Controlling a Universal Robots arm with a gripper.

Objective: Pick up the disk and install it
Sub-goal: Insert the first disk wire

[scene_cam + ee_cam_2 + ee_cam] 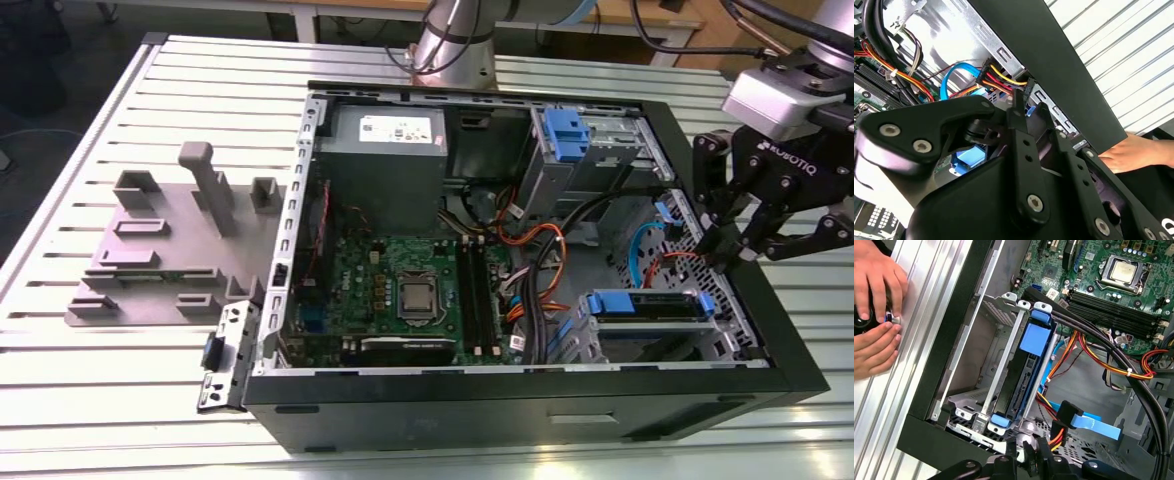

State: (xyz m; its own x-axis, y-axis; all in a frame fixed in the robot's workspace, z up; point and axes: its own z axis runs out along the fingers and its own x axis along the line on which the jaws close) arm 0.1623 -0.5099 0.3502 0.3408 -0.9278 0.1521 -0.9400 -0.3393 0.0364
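Gripper (738, 250) hangs over the open computer case (534, 405), just inside one side wall; its fingers are nearly closed, with a small gap between them.

Drive cage (1004, 347) sits lower than the gripper and near it, toward the exterior view's left; in it the disk (1023, 375) stands on edge between blue rails, with a blue tab at one end.

The case also holds the motherboard (400, 290), beyond the cage from the gripper; the grey power supply box (384, 140), well apart from the gripper at the far corner; and a blue latch (566, 133) on the upper bay. Orange, red and yellow cables (527, 250) run between board and cage; a blue flat cable (1089, 422) lies just beside the gripper.

The disk's broad face is hidden; only its narrow edge with the connector shows. In the second wrist view the gripper's own black links cover much of the interior. A person's hands (876, 285) rest on the table (80, 380) outside the case wall, cut off at the frame edge; they clasp a small dark object, hard to make out.
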